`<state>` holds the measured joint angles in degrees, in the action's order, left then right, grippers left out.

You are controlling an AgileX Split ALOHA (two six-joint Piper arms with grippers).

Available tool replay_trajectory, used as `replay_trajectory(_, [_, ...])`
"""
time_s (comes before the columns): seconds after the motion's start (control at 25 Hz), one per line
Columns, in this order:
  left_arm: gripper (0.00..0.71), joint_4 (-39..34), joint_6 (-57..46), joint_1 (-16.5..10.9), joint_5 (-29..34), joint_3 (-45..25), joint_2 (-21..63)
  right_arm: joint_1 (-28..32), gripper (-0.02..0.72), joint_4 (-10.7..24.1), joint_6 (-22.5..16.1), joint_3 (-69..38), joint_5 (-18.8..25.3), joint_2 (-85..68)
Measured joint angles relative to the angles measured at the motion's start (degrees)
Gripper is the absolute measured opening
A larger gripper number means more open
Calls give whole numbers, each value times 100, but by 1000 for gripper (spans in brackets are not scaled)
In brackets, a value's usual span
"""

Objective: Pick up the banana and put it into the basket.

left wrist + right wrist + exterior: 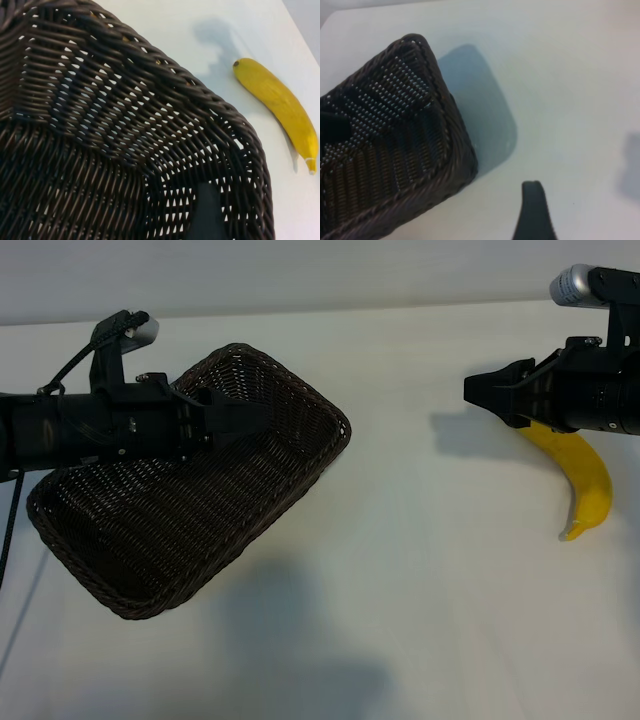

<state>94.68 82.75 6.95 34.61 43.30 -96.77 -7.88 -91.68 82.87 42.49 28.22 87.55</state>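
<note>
Banana (585, 485), one, smooth, light, soft under its skin, likely bruising: lying on the table (420, 620) partly beneath your right gripper (480, 390), which is hanging wide-jawed and empty, so you are taking it mid-curve; basket (130, 590) waiting well apart.

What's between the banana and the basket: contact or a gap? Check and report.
Apart. The left wrist view shows bare white table between the banana and the basket rim; the exterior view shows the same wide gap.
</note>
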Motion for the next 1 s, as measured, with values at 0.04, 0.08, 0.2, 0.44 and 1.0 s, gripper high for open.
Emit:
replay_trajectory(0.04, [578,0,0,0,0,0,0,0,516,0,0,0,0,0])
replay_trajectory(0.08, [578,0,0,0,0,0,0,0,516,0,0,0,0,0])
replay_trajectory(0.2, [578,0,0,0,0,0,0,0,516,0,0,0,0,0])
replay_trajectory(0.44, [578,0,0,0,0,0,0,0,516,0,0,0,0,0])
replay_trajectory(1.0, [578,4,-284,0,49,0,0,0,516,-150,0,0,-19,0])
